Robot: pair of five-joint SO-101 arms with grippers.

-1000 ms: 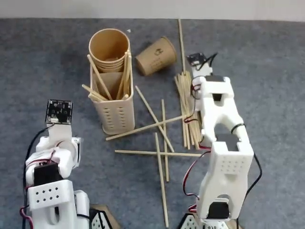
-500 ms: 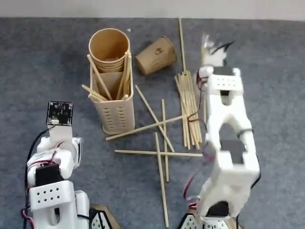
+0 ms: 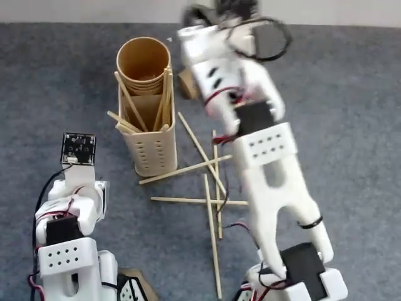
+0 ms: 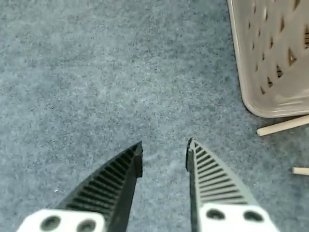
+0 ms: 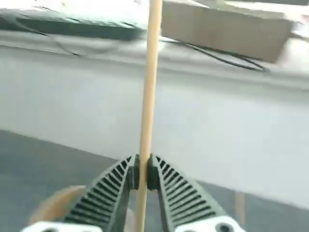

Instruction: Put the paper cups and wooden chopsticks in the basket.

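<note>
Nearest, left jaws parted narrowly, empty, over the grey carpeted surface (image 3: 351,125). Beyond, five loose pale wooden chopsticks (image 3: 212,238) criss-crossed beside the beige perforated plastic basket (image 3: 153,153). Inside it, several more sticks and stacked brown paper cups (image 3: 143,59), number not countable. Farthest, right jaws clamped on one upright chopstick (image 5: 150,72).

A grey carpet (image 3: 366,113) is seen spread across the whole surface, and a pale strip (image 3: 75,11) is seen running along the carpet's far edge. At the carpet's near edge a small brown corner (image 3: 133,276) is shown. Beyond the carpet a white panel (image 5: 231,135) is seen rising, and above it a tan box (image 5: 227,29), a thin dark cable (image 5: 217,54) and a dark flat object (image 5: 72,26) are made out, all blurred.
</note>
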